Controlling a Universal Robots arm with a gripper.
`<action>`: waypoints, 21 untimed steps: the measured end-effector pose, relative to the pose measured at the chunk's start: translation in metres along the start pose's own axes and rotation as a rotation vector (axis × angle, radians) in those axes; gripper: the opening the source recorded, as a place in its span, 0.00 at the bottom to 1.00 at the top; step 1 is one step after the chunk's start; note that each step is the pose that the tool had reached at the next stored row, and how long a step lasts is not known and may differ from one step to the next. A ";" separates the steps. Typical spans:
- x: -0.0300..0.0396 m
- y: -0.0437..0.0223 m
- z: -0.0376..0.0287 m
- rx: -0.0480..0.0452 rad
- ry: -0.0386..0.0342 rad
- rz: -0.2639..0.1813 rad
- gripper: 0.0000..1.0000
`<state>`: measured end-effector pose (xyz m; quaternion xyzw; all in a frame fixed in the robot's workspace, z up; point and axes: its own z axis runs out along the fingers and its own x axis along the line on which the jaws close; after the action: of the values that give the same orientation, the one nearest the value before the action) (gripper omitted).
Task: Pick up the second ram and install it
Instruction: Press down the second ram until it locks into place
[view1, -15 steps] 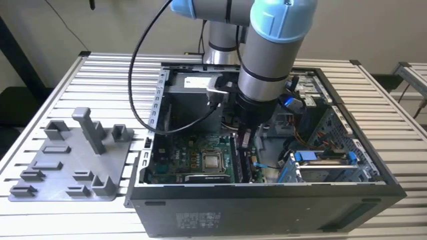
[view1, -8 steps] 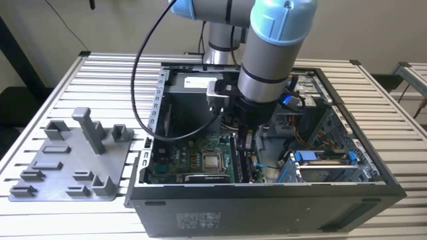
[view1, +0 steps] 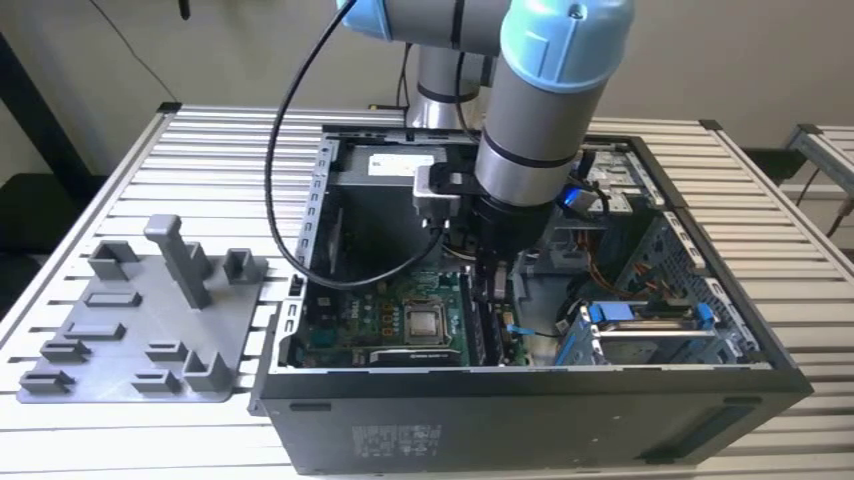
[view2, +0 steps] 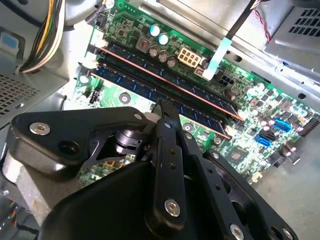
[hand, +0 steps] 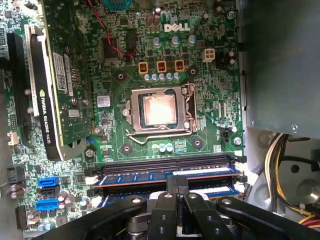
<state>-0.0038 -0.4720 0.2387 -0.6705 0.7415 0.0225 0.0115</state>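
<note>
Claw clenched, black fingertips drawn together and resting on the top edge of the second ram, a long, thin dark-blue circuit-board stick. Not pinching that edge, only resting or pressing on it. In the second wrist view, same picture: claw tip down on the stick, which stands upright in its slot just beside a matching dark-blue memory stick. Whether fully latched, hard to say.

Likely light and stiff, yet thin and fragile. Best taken by the bare long top edge near its middle, away from the chips and lower contacts. Probably needs straight, even pressure, since tilting could bind it in the slot.

Farther out, large green motherboard with its square metal processor socket. In the exterior view, claw low inside the open black computer case, centre of frame, on the ribbed white worktop. Grey plastic fixture tray at the exterior view's left.
</note>
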 end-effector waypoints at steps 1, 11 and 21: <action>0.0000 0.0000 0.0000 0.0000 0.0000 0.000 0.11; 0.0007 -0.0003 0.0142 -0.0003 0.0005 -0.003 0.11; 0.0006 -0.0003 0.0183 0.0010 -0.0011 -0.009 0.11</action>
<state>-0.0038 -0.4718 0.2204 -0.6738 0.7385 0.0224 0.0124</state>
